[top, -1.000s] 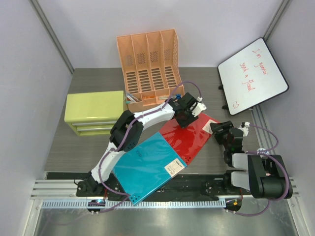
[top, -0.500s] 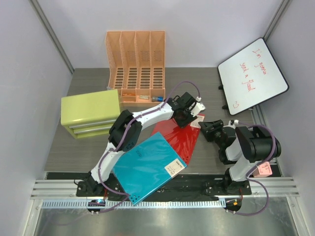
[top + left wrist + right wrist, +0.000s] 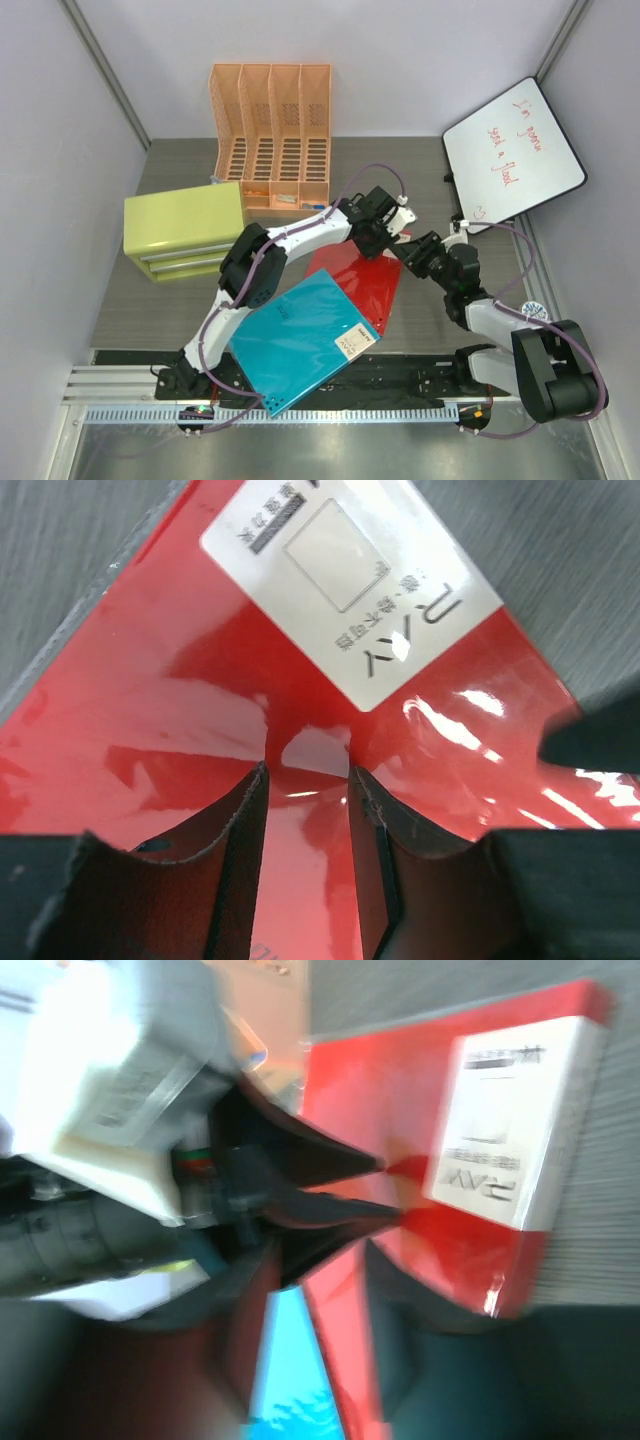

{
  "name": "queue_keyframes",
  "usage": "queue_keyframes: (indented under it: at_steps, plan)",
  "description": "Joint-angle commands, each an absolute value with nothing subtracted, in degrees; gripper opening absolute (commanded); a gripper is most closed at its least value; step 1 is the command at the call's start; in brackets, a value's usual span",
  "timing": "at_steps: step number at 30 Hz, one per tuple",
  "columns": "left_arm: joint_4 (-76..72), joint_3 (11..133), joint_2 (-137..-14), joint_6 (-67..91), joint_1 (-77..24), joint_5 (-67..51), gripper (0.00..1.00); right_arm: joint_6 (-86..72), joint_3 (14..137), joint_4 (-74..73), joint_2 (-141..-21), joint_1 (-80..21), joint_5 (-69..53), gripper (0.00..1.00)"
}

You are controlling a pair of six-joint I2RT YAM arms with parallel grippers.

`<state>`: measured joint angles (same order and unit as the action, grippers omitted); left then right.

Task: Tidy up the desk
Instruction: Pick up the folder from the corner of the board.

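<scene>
Right gripper (image 3: pixel 418 252) has swung in to the red folder (image 3: pixel 360 285) — its jaws are part open above the folder, not clamped on it. Left gripper (image 3: pixel 373 243) is part open just over that folder. Beneath both lies the desk (image 3: pixel 150 310) — running back to the wall.

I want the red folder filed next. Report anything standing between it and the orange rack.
Only the left arm itself: its forearm lies across the gap between the red folder and the orange rack, with the left gripper part open just over the folder.
</scene>
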<state>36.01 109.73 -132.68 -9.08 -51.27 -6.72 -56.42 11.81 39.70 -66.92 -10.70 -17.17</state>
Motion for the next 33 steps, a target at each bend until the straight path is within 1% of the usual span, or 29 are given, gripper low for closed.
queue_keyframes:
  at_steps: [1, 5, 6, 8, 13, 16, 17, 20, 23, 33]
  plan:
    - [39.7, 111.2, -133.6, -8.8, -52.6, -7.7, 0.39, -48.2, 17.8, 20.9, -66.5, -12.3, -16.9, 0.67]
    - [44.1, 115.5, -129.3, -10.0, -52.1, -4.4, 0.40, -47.3, 19.8, 16.1, -66.5, -12.3, -12.7, 0.79]
    - [44.8, 115.8, -128.4, -10.5, -51.9, -3.4, 0.40, -47.0, 20.3, 14.8, -66.2, -12.3, -10.5, 0.85]
    - [46.0, 116.2, -125.9, -11.2, -50.4, -2.4, 0.41, -45.8, 21.3, 12.8, -65.7, -12.3, -9.4, 0.89]
    - [47.1, 111.3, -117.5, -13.9, -45.0, 2.5, 0.41, -45.0, 23.5, 12.9, -68.6, -12.1, -10.0, 0.91]
    - [46.4, 105.6, -113.8, -15.0, -39.6, 3.2, 0.41, -45.3, 22.9, 13.8, -70.1, -11.6, -10.3, 0.91]
    - [45.5, 101.6, -113.2, -15.7, -37.0, 4.2, 0.42, -45.2, 22.8, 14.0, -70.2, -11.3, -10.4, 0.91]
    - [42.8, 95.3, -113.2, -17.1, -34.4, 7.2, 0.41, -45.3, 22.4, 15.0, -71.3, -10.1, -11.2, 0.91]
    - [39.0, 89.6, -113.9, -17.5, -34.0, 8.5, 0.41, -45.6, 22.7, 15.9, -72.3, -9.0, -12.3, 0.91]
    - [34.1, 86.7, -118.8, -14.7, -34.1, 8.1, 0.40, -48.5, 20.7, 20.7, -74.2, -7.6, -14.1, 0.91]
